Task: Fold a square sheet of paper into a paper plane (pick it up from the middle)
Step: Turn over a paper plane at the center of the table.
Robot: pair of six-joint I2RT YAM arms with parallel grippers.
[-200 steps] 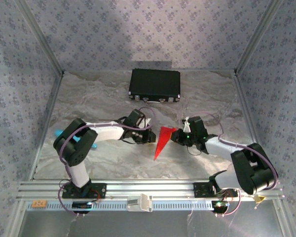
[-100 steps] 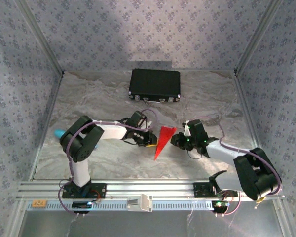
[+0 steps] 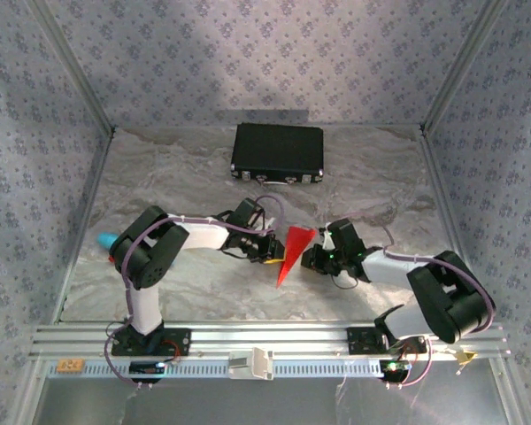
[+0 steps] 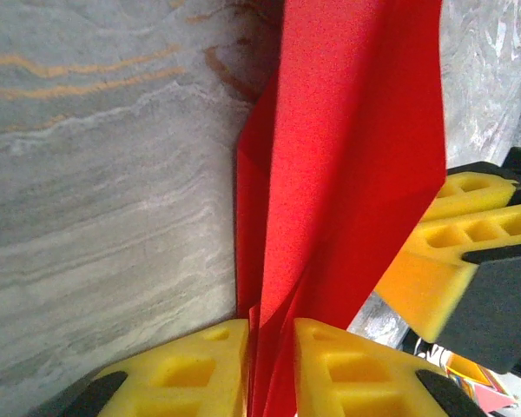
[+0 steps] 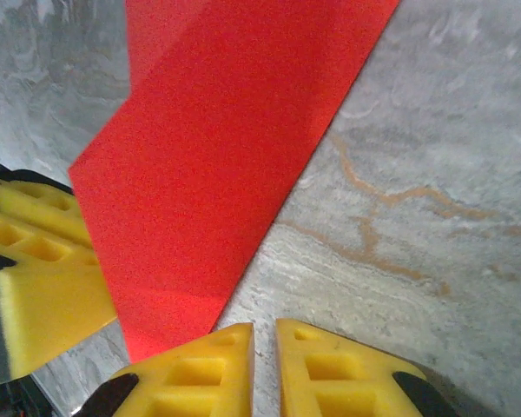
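The square sheet of paper is folded into a slim red paper plane [image 3: 292, 249], standing on edge at the table's middle with its sharp tip toward the near side. My left gripper [image 3: 269, 251] is at its left side. In the left wrist view that gripper [image 4: 272, 337] is shut on the plane's [image 4: 347, 156] folded layers. My right gripper [image 3: 311, 258] sits just right of the plane. In the right wrist view it [image 5: 265, 337] is shut with bare table in the narrow slit, and the red wing [image 5: 217, 148] lies beside its left finger.
A black rectangular case [image 3: 277, 152] lies at the back centre. A small turquoise object [image 3: 105, 239] rests by the left wall, behind the left arm. Patterned walls close in three sides, and an aluminium rail [image 3: 265, 341] runs along the near edge.
My right gripper has slid a little toward the near side. The left arm's elbow has swung right and up while its gripper kept hold. The plane has barely moved.
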